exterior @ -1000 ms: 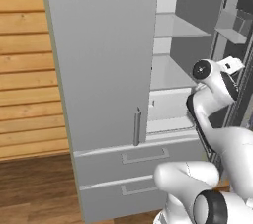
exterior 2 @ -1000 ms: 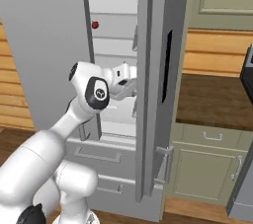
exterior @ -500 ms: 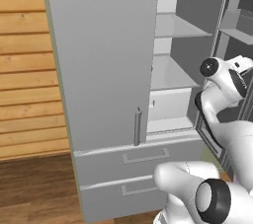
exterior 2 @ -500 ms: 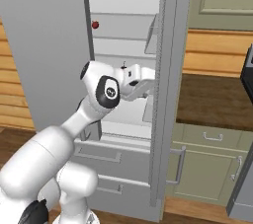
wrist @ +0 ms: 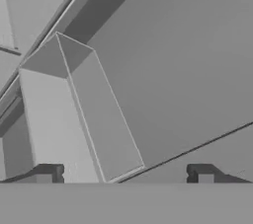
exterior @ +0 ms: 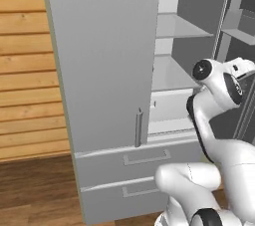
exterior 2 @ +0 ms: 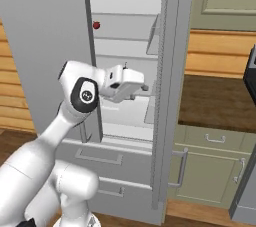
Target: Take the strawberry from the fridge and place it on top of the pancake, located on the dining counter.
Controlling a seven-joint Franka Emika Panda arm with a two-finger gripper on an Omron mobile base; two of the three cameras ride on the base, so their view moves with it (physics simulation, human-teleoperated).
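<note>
Room: wooden plank wall [exterior: 25, 70] on the left, a green cabinet [exterior 2: 210, 171] with a dark top on the right, and between them the tall light grey fridge [exterior: 99, 60].
Fridge: left door is closed, its vertical bar handle [exterior: 139, 128] low on the panel; the right door [exterior 2: 167, 96] stands swung open, edge-on in the right base view. Two lower drawers [exterior: 129, 170] sit shut beneath.
Interior: white shelves [exterior: 179, 26] stacked one above another.
Strawberry: there it is, the strawberry [exterior 2: 96, 25], a tiny bright red dot, on an upper shelf at the far left of the opening, just beside the closed door's edge.
Gripper: the gripper [wrist: 123, 171] is in front of the opening, lower than the berry and well apart from it.
Fingers: spread wide, nothing between them; hand view looks onto grey fridge panels.
</note>
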